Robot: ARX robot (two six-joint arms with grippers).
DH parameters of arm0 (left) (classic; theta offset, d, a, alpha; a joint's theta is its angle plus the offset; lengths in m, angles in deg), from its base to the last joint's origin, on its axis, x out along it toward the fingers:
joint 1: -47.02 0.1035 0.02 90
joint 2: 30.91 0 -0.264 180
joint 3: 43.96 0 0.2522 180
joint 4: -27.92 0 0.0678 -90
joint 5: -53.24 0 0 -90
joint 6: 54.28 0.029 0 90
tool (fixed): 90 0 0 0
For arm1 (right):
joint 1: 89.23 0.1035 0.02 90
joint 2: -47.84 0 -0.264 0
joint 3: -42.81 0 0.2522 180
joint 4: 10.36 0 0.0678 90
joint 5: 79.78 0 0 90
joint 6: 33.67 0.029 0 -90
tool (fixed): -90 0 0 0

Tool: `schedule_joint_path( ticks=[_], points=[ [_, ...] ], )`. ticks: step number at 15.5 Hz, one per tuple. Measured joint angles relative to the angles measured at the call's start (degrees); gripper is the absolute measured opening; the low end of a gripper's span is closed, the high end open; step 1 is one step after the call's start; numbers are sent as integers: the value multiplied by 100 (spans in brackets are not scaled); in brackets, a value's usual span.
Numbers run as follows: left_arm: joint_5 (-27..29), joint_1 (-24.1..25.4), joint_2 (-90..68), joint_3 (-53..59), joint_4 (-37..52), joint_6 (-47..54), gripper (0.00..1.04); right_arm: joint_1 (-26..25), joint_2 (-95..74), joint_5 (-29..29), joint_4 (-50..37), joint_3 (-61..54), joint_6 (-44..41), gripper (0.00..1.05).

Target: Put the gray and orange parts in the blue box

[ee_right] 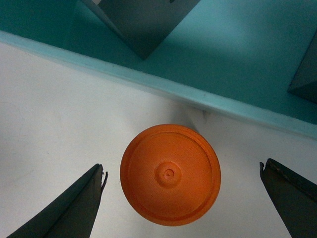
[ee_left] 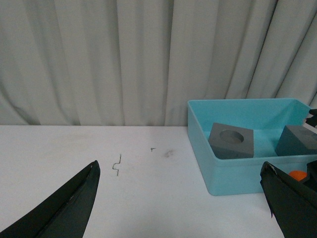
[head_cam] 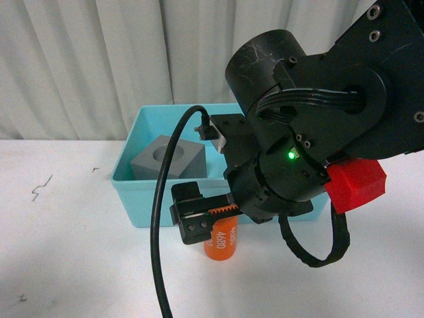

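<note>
**A:** What sits closest to the robot?

**B:** One orange cylinder [head_cam: 220, 244] stands upright on the white table [head_cam: 66, 265], just in front of the blue box [head_cam: 142, 195]. White "4680" print runs along its side. The right gripper [ee_right: 181, 198] hangs directly above it, pointing down. Its two fingers [ee_right: 74, 208] are spread wide, one on each side of the cylinder's round top, clear of it. It holds nothing.

**A:** And the other claw?

**B:** The left gripper [ee_left: 181, 198] is also wide open and empty, over bare table, well apart from the cylinder.

**A:** What lies farther back?

**B:** One blue box, a turquoise bin with a rimmed edge. Inside it are two gray cubes. The cube with a round recess [ee_left: 232, 141] rests tilted near the box's left end. The second gray cube [ee_left: 297, 140] lies beside it to the right; its recess is hidden.

**A:** Beyond that?

**B:** A pale pleated curtain [ee_left: 99, 59] closes off the back.
</note>
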Motion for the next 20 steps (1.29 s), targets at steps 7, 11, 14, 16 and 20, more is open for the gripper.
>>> schedule_joint_path(
  ticks=[7,11,14,16,20],
  points=[
    [0,0,0,2,0,-2,98,46,-96,-2,-133,35,-44,74],
    [0,0,0,0,0,-2,98,77,-52,-24,-111,31,-61,47],
    [0,0,0,0,0,-2,98,153,236,42,11,-81,-92,47],
    [0,0,0,0,0,-2,98,234,708,229,90,-120,-184,47],
    [0,0,0,2,0,-2,98,94,1362,433,269,17,-376,47]
  ],
)
